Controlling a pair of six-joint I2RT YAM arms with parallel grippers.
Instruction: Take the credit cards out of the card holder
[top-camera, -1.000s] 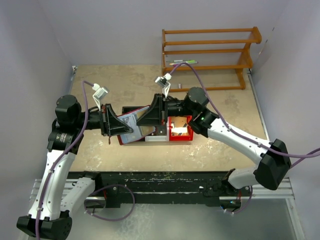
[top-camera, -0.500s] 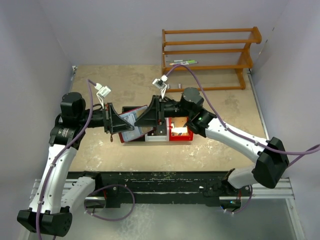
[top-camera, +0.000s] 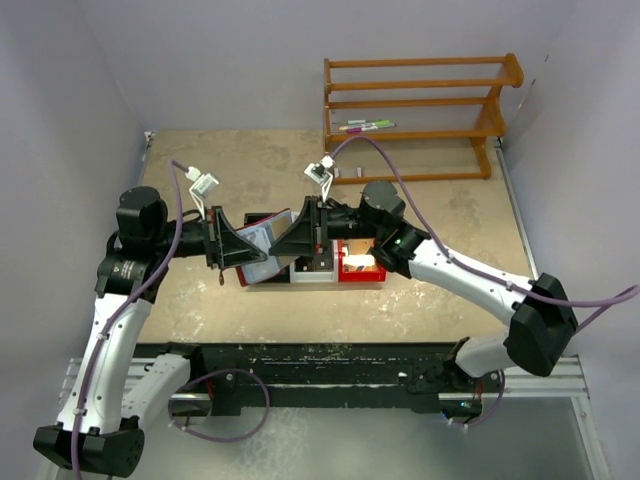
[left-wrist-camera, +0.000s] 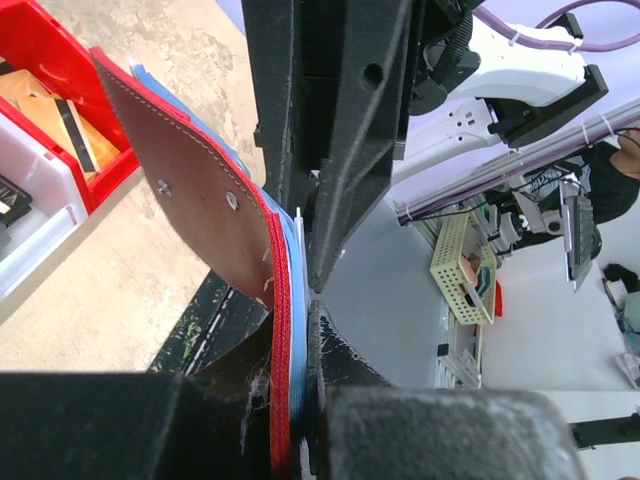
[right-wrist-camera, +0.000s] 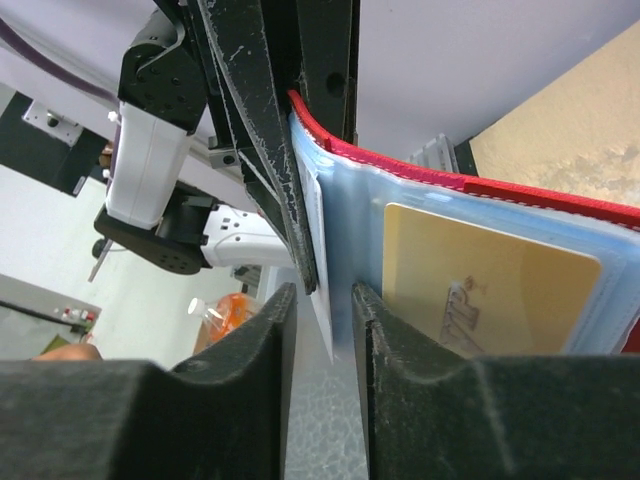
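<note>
Left gripper (left-wrist-camera: 295, 360) clamps the holder (left-wrist-camera: 200, 210), mid-frame, aloft; right gripper (right-wrist-camera: 322, 310) straddles a pale card (right-wrist-camera: 318, 240) edge, grip unclear; closing on sleeve (right-wrist-camera: 362, 230) too would likely drag the holder loose; gold card (right-wrist-camera: 480, 285) sits sleeved.

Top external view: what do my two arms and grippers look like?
The left arm and right arm have white shells with black joints and bases. A purple cable loops to a small white connector near each wrist. The left gripper and right gripper are black triangular wedges.
</note>
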